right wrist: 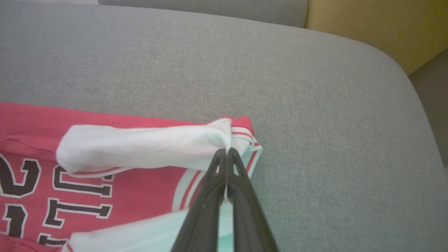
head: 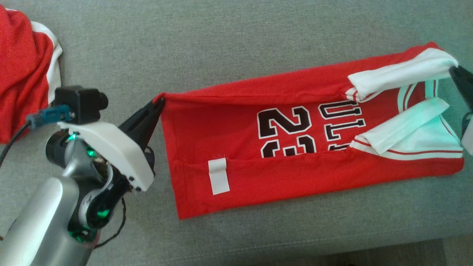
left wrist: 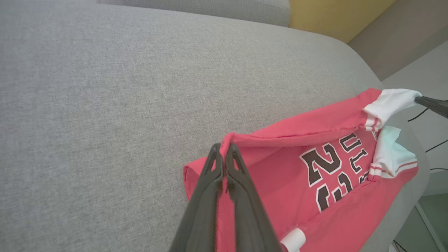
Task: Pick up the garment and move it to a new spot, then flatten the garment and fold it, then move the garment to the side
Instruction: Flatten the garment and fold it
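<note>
Looking down at the grey sofa (head: pixel 229 40), we see the red shirt (head: pixel 295 162) lying lengthwise across the seat, stretched btwn two grips. The left jaws are closed on the hem corner at the far edge. The right jaws are closed on the white sleeve (head: pixel 402 74) at the shoulder end. We reckon that's why the far long edge runs straight & taut while the rest lies slack. W/ both ends of one edge pinched, the cloth can be brought over toward us for another lengthwise fold, or lifted whole. The near side is turned up over the front, w/ a white label (head: pixel 218 176) showing on that flap, so folding looks partway done.

Hard to make out: the flap covers the lower half of the number, & the lettering beside it is partly under the other sleeve. The right jaws run off the head view's edge. We can't tell how much cloth sits inside either pinch, nor if the taut edge is clear of the seat. A second red cloth (head: pixel 22 66) at top left is cropped, prob another shirt
</note>
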You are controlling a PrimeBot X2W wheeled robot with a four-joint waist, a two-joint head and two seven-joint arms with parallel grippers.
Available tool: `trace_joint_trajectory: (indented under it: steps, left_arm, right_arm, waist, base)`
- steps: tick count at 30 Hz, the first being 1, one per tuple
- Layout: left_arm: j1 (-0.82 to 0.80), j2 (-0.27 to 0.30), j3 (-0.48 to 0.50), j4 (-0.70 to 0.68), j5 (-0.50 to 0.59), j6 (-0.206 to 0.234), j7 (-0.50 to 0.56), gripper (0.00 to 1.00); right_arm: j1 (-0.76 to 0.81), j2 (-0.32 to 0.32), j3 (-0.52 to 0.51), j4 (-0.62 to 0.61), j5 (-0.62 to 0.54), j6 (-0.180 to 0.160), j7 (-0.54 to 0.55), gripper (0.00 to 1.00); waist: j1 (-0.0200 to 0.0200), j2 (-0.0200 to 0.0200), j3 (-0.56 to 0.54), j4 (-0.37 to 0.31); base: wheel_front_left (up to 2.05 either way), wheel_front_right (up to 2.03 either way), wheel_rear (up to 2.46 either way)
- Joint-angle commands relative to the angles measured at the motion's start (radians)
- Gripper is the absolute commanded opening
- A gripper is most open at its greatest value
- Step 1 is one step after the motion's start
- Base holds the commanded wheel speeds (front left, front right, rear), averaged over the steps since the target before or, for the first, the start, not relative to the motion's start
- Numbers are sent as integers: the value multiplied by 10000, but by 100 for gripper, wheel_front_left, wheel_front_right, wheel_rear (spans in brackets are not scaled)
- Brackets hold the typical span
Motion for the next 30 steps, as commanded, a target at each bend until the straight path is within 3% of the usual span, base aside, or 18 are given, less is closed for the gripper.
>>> trace_joint_trajectory:
  steps: [1, 8, 9, 10, 11, 12, 14, 16, 18, 21, 26, 30]
  left_arm:
    - [-148, 388, 507, -393, -20, 22, -35, 0]
    - [459, 585, 213, -514, -17, 23, 213, 0]
    - [560, 613, 129, -476, 25, 30, 253, 0]
    - [679, 636, 40, -427, 89, 53, 273, 0]
    - [826, 669, -62, -379, 152, 61, 291, 54]
    - [991, 741, -163, -312, 265, 89, 305, 100]
    - [1338, 788, -203, -243, 434, 250, 151, 100]
    - [1553, 605, 132, -307, 741, 661, -663, 100]
    - [1714, 162, 515, -407, 1080, 1102, -1885, 100]
    - [1969, -536, 621, -386, 1508, 1390, -3516, 100]
    - [2143, -1398, 302, 285, 2417, 1587, -5823, 100]
    - [2193, -1853, 170, 1029, 2932, 1709, -6600, 100]
  right_arm:
    - [179, -321, -58, -376, 30, -7, 61, 0]
    - [780, -113, 34, -517, 91, -7, 918, 0]
    - [853, -81, 24, -521, 64, -7, 1039, 31]
    - [920, -79, 37, -539, -10, -7, 1152, 88]
    - [985, -107, 58, -558, -108, -7, 1276, 100]
    - [1031, -122, 32, -575, -215, -7, 1369, 100]
    - [1070, -88, -89, -642, -365, -7, 1495, 100]
    - [1060, 11, -318, -697, -505, -7, 1563, 100]
    - [1001, 207, -650, -690, -718, -7, 1610, 100]
    - [784, 773, -1105, -471, -1187, -7, 1623, 100]
    - [265, 1820, -1284, 167, -1649, -7, 1576, 100]
    - [-285, 2484, -1603, 877, -2042, -7, 1342, 100]
  waist:
    - [0, 0, -7, -9]
    - [0, 0, -80, -22]
    - [0, 0, -99, -20]
    - [0, 0, -130, -24]
    - [0, 0, -161, -36]
    - [0, 0, -200, -55]
    - [0, 0, -262, -95]
    - [0, 0, -307, -132]
    - [0, 0, -317, -159]
    - [0, 0, -270, -171]
    - [0, 0, -148, -121]
    - [0, 0, -58, -12]
  base:
    - [0, 0, 0]
    - [0, 0, 0]
    - [0, 0, 0]
    - [0, 0, 0]
    - [0, 0, 0]
    - [0, 0, 0]
    - [0, 0, 0]
    - [0, 0, 0]
    - [0, 0, 0]
    - [0, 0, 0]
    - [0, 0, 0]
    - [0, 0, 0]
